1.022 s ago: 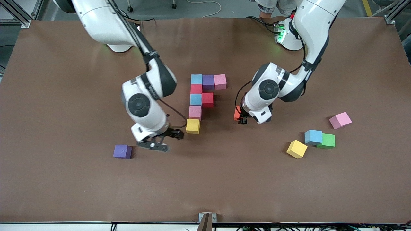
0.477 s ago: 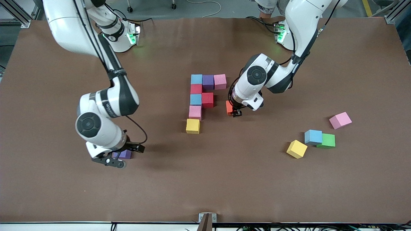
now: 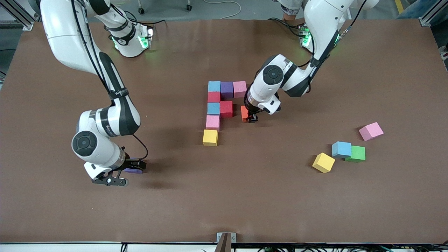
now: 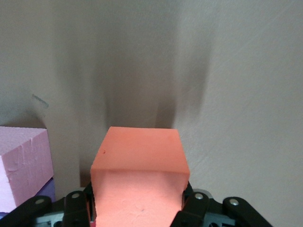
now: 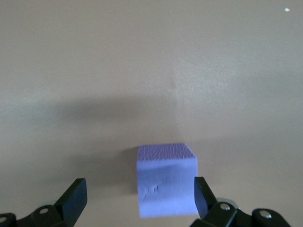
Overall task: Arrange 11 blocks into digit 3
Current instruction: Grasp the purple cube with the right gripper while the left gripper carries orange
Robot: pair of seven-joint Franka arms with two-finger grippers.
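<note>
Front view: the left gripper (image 3: 249,118) pinches the small orange foam cube (image 3: 244,113) just beside the unfinished digit 3 (image 3: 222,103) mid-table. Left wrist view: fingers (image 4: 78,208) clamp the orange cube. Right wrist view: the right gripper (image 5: 137,196) is spread around the purple foam cube (image 5: 166,178).

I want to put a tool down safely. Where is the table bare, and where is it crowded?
Bare: the wide strip nearer the front camera than the yellow block, and between it and the loose yellow block. Crowded: around the digit 3, where the left claw holds the orange block.
</note>
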